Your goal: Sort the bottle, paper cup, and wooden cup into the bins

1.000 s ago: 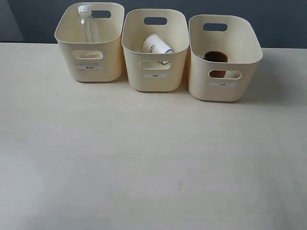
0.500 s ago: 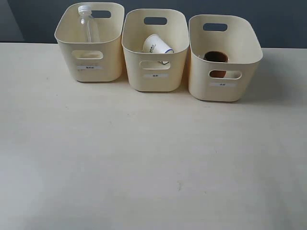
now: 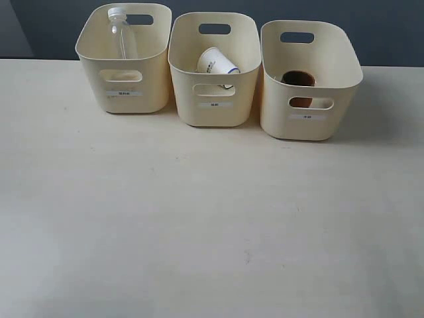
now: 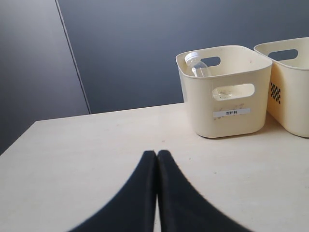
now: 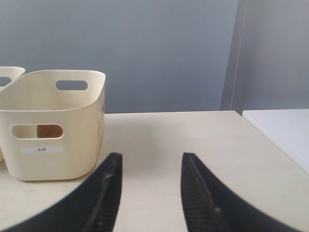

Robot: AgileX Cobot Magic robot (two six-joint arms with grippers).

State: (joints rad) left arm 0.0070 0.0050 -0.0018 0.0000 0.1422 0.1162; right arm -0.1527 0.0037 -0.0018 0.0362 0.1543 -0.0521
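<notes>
Three cream bins stand in a row at the back of the table. The clear bottle [image 3: 121, 34] with its white cap stands in the left bin [image 3: 126, 93]. The white paper cup [image 3: 216, 63] lies tilted in the middle bin [image 3: 214, 109]. The reddish-brown wooden cup [image 3: 298, 79] sits in the right bin [image 3: 308, 122]. Neither arm shows in the exterior view. In the left wrist view my left gripper [image 4: 157, 153] is shut on nothing, high over the table, well short of the left bin [image 4: 227, 121] holding the bottle [image 4: 197, 65]. My right gripper [image 5: 150, 159] is open and empty, well short of the right bin [image 5: 53, 159]; the wooden cup [image 5: 47, 131] shows through its cutout.
The pale wooden table [image 3: 212, 218] stretches in front of the bins. A dark wall [image 3: 391, 26] runs behind them. In the right wrist view the table's edge [image 5: 263, 133] lies off to one side, away from the bin.
</notes>
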